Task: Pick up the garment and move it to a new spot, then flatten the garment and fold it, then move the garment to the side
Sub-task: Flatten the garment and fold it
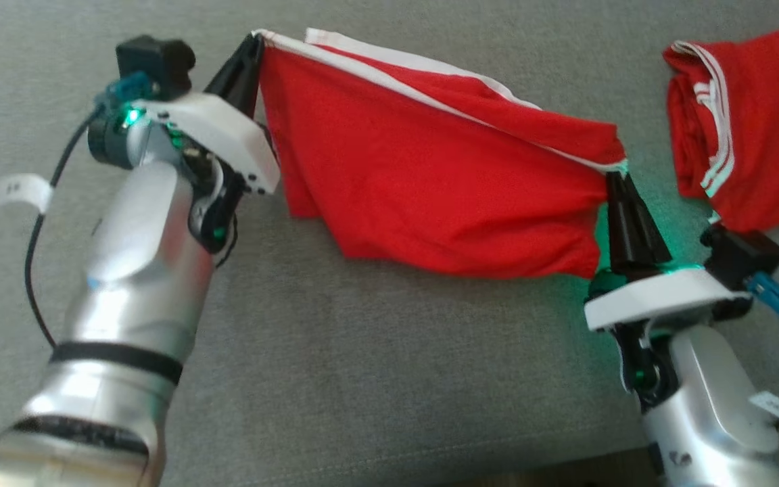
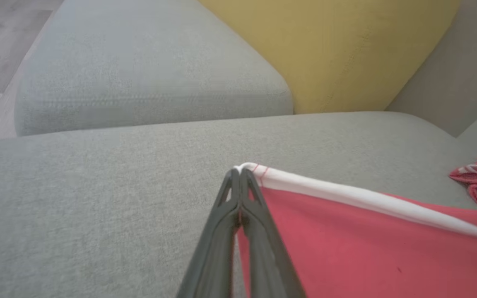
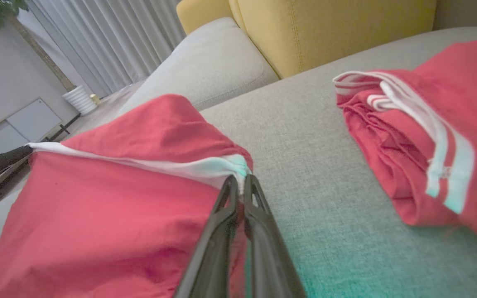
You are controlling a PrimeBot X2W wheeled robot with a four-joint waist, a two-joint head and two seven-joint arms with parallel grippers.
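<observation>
A red garment (image 1: 430,176) with a white hem hangs stretched between my two grippers above the grey sofa seat (image 1: 362,379). My left gripper (image 1: 253,42) is shut on its upper left corner; the left wrist view shows the closed fingers (image 2: 238,194) pinching the white hem of the garment (image 2: 346,248). My right gripper (image 1: 616,177) is shut on the opposite corner, and in the right wrist view its fingers (image 3: 240,194) clamp the bunched white hem of the garment (image 3: 110,198). The cloth sags between them, its lower edge near the cushion.
A second red garment (image 1: 748,122) with white stripes lies folded on the seat at the right, also in the right wrist view (image 3: 429,136). A yellow back cushion (image 2: 338,49) and another grey seat cushion (image 2: 139,70) lie beyond.
</observation>
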